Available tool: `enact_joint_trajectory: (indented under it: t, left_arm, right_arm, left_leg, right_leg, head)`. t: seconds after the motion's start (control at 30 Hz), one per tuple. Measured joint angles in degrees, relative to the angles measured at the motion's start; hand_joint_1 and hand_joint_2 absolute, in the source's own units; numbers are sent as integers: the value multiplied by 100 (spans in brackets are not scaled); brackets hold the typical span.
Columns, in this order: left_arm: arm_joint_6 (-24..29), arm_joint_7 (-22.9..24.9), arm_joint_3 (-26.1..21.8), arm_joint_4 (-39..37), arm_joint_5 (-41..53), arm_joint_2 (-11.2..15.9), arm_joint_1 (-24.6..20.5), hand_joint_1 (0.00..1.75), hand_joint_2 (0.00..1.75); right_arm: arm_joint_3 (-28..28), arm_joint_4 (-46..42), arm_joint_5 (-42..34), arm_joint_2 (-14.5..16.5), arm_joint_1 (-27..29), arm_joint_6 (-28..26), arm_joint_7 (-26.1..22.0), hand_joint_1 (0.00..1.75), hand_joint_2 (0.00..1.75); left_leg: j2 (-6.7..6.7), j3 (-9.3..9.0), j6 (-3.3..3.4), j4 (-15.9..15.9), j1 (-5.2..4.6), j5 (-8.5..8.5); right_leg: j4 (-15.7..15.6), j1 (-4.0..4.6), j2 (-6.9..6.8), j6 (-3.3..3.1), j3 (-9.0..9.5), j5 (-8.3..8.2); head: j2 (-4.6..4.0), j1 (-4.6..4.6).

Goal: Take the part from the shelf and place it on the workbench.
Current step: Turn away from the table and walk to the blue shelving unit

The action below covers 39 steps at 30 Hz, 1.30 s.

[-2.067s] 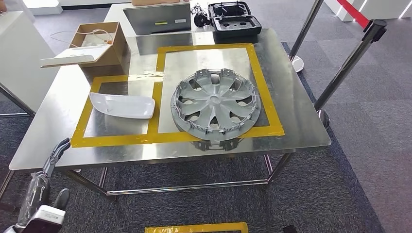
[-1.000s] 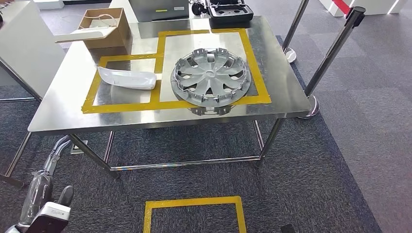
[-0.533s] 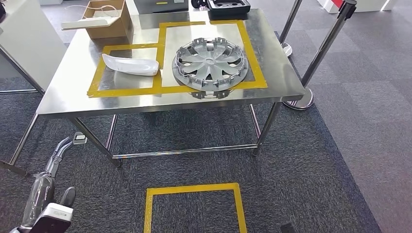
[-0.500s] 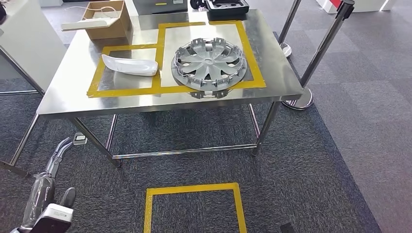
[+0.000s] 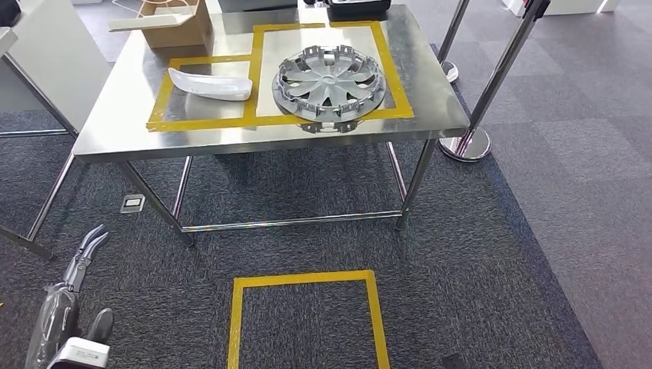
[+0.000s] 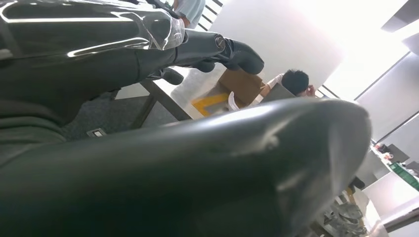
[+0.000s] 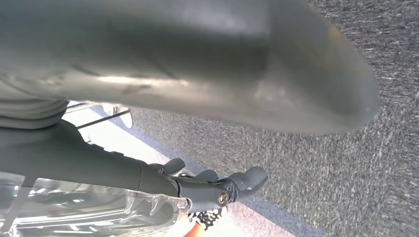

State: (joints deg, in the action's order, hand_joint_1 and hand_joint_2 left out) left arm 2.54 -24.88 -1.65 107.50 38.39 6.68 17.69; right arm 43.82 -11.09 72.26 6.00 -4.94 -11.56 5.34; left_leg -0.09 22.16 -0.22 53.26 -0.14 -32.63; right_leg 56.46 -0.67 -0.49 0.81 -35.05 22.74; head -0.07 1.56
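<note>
My left hand (image 5: 77,269) hangs low over the carpet (image 5: 492,254), down beside my body and well short of the workbench (image 5: 231,142). Its fingers (image 5: 94,240) are stretched out and a little apart, with nothing in them; the left wrist view shows the same hand (image 6: 148,54) slack, dark fingertips reaching out over the floor toward the workbench. My right hand (image 7: 148,182) shows in its own wrist view, fingers loosely extended over grey carpet and nothing between them and the thick thumb, so I read it as released too.

Past the left hand, a yellow tape square (image 5: 305,317) is marked on the carpet on my side of the workbench. A small floor socket (image 5: 132,204) sits in the carpet near the workbench's near left leg.

On the workbench top, yellow tape outlines two boxes side by side. The wheel cover (image 5: 329,81), silver and spoked, lies flat in the larger box, its near edge crossing the tape line. The white mirror shell (image 5: 211,84) lies in the smaller box, just beside the wheel cover and apart from it. A cardboard box (image 5: 181,27) stands at the far left corner of the workbench, and a black case (image 5: 350,9) at the far edge behind the wheel cover.

To the right of the workbench stands a chrome barrier post (image 5: 492,84) on a round base.
</note>
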Motion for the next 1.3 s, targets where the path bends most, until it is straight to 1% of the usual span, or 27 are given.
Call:
enact_joint_trajectory:
  t: [0.07, 0.1, 0.17, 0.2, 0.23, 0.27, 0.3, 0.33, 0.4, 0.47, 0.5, 0.57, 0.6, 0.67, 0.73, 0.77, 0.8, 0.83, 0.9, 0.97, 1.0, 1.1, 1.13, 1.17, 1.23, 1.27, 1.3]
  left_arm:
    - [20, 17, 50, 7, 31, -16, -18, 0, 0]
    - [31, 26, 79, 6, 40, -29, -33, 0, 0]
    - [49, 38, 128, 5, 46, -62, -73, 0, 0]
    - [52, 43, 147, 4, 48, -78, -90, 0, 0]
    - [55, 45, 162, 0, 50, -90, -104, 0, 0]
    - [55, 45, 176, -7, 52, -101, -120, 0, 0]
    - [55, 47, 191, -17, 54, -110, -142, 0, 0]
    - [55, 49, 203, -27, 54, -119, -167, 0, 0]
    - [55, 54, 221, -41, 54, -132, -226, 0, 0]
    - [55, 56, 227, -45, 53, -140, -275, 0, 0]
    - [55, 57, 231, -45, 53, -144, -293, 0, 0]
    - [55, 61, 238, -47, 49, -147, -309, 0, 0]
    - [54, 66, 243, -49, 47, -147, -311, 0, 0]
    - [54, 80, 248, -59, 41, -141, -312, 0, 0]
    - [53, 88, 252, -80, 38, -139, -314, 0, 0]
    - [52, 90, 253, -92, 37, -139, -315, 0, 0]
    - [52, 91, 255, -104, 37, -139, -315, 0, 0]
    - [52, 92, 255, -113, 37, -139, -317, 0, 0]
    - [52, 93, 255, -121, 37, -139, -332, 0, 0]
    - [53, 96, 255, -121, 37, -139, -359, 0, 0]
    - [53, 97, 255, -122, 37, -139, -367, 0, 0]
    - [52, 82, 259, -132, 21, -140, -365, 0, 0]
    - [51, 70, 264, -139, 12, -141, -365, 0, 0]
    - [51, 59, 269, -148, 3, -142, -367, 0, 0]
    - [50, 50, 280, -173, -2, -144, -366, 0, 0]
    - [50, 49, 286, -189, -3, -145, -366, 0, 0]
    - [50, 49, 296, -206, -3, -146, -365, 0, 0]
  right_arm:
    - [8, 5, -22, -4, 22, 2, -1, 0, 0]
    - [14, 9, -29, -3, 37, 1, -1, 0, 0]
    - [26, 15, -34, -5, 59, -2, -4, 0, 0]
    - [30, 15, -33, -8, 62, -3, -7, 0, 0]
    - [32, 15, -32, -15, 61, -4, -10, 0, 0]
    - [33, 15, -30, -22, 58, -3, -11, 0, 0]
    - [33, 15, -28, -26, 56, 0, -10, 0, 0]
    - [33, 15, -27, -28, 54, 6, -5, 0, 0]
    - [33, 15, -22, -30, 39, 16, 8, 0, 0]
    - [33, 15, -20, -33, 14, 19, 19, 0, 0]
    - [33, 15, -20, -35, 3, 20, 23, 0, 0]
    - [34, 18, -10, -29, -1, 33, 19, 0, 0]
    - [34, 20, -3, -25, 2, 46, 12, 0, 0]
    - [36, 23, 11, -14, 5, 72, -8, 0, 0]
    - [36, 23, 13, -8, 3, 82, -16, 0, 0]
    - [36, 23, 13, -4, 4, 86, -16, 0, 0]
    - [36, 23, 13, -3, 4, 88, -17, 0, 0]
    - [36, 23, 13, -3, 4, 89, -19, 0, 0]
    - [36, 23, 13, 1, 3, 87, -28, 0, 0]
    - [37, 23, 13, 6, 0, 80, -55, 0, 0]
    - [38, 23, 13, 7, -2, 77, -72, 0, 0]
    - [37, 23, 13, 8, 12, 73, -117, 0, 0]
    - [37, 23, 14, 10, 25, 73, -125, 0, 0]
    - [36, 23, 17, 11, 38, 73, -128, 0, 0]
    - [36, 23, 23, 8, 57, 74, -129, 0, 0]
    - [36, 23, 26, 4, 65, 74, -129, 0, 0]
    - [36, 23, 27, 1, 72, 74, -129, 0, 0]
  left_leg:
    - [15, 98, 89, -42, -11, 45]
    - [27, 176, 150, -41, -6, 111]
    - [56, 351, 247, -49, 5, 267]
    - [63, 444, 272, -46, -4, 343]
    - [73, 533, 282, -39, -14, 415]
    - [82, 620, 286, -27, -24, 484]
    - [88, 715, 283, -2, -32, 551]
    - [90, 810, 276, 35, -36, 610]
    - [87, 993, 250, 148, -47, 695]
    - [88, 1119, 204, 254, -62, 758]
    - [94, 1161, 173, 281, -66, 799]
    - [93, 1222, 105, 298, -58, 861]
    - [78, 1265, 69, 340, -51, 796]
    - [42, 1403, -5, 710, -22, 337]
    - [32, 1570, -65, 1438, 11, -218]
    - [32, 1611, -83, 1761, 24, -320]
    - [32, 1584, -91, 1942, 37, -274]
    - [32, 1467, -94, 1929, 50, -116]
    - [32, 939, -84, 1314, 68, 191]
    - [23, 337, -54, 441, 55, 153]
    - [18, 181, -34, 174, 40, 72]
    - [20, 231, 98, 30, 19, 63]
    - [27, 275, 156, 24, 24, 109]
    - [35, 321, 203, 19, 30, 166]
    - [48, 429, 247, 25, 16, 267]
    - [51, 488, 251, 32, 9, 314]
    - [53, 545, 248, 44, 5, 354]
  right_leg:
    - [-9, -18, 1, 81, -51, -82]
    - [65, -26, 7, 111, -98, 28]
    - [536, -34, 21, 154, -247, 579]
    - [919, -33, 24, 170, -329, 903]
    - [1304, -32, 25, 182, -382, 1107]
    - [1601, -32, 25, 188, -393, 1158]
    - [1728, -31, 25, 183, -314, 1054]
    - [1649, -30, 25, 170, -145, 875]
    - [931, -22, 27, 126, 458, 648]
    - [136, -4, 29, 80, 969, 782]
    - [-74, 9, 32, 57, 1071, 862]
    - [-145, 10, 25, -14, 1012, 848]
    - [-143, 0, 17, -63, 951, 794]
    - [-150, -25, -5, -139, 793, 649]
    - [-138, -24, -10, -156, 607, 500]
    - [-125, -25, -13, -150, 514, 428]
    - [-107, -26, -16, -140, 418, 359]
    - [-84, -27, -18, -127, 323, 297]
    - [-35, -29, -18, -90, 166, 193]
    - [7, -15, -14, -30, 73, 100]
    - [16, -13, -15, 6, 45, 55]
    - [39, -41, -17, 118, -28, 14]
    - [136, -49, -12, 144, -73, 140]
    - [366, -54, -5, 164, -154, 377]
    - [1100, -53, 8, 187, -368, 922]
    - [1467, -52, 13, 193, -451, 1073]
    - [1670, -51, 15, 191, -454, 1074]
  head:
    - [0, 4]
    - [0, 5]
    - [0, 5]
    - [0, -3]
    - [0, -5]
    - [0, -5]
    - [0, -5]
    - [0, -5]
    - [0, -7]
    - [0, -4]
    - [0, -3]
    - [0, -4]
    - [0, 3]
    - [0, 17]
    - [0, 31]
    - [0, 31]
    - [0, 32]
    - [0, 32]
    - [0, 34]
    - [0, 32]
    - [0, 33]
    - [0, 29]
    - [0, 18]
    - [0, 8]
    - [0, -9]
    - [0, -10]
    - [0, -10]
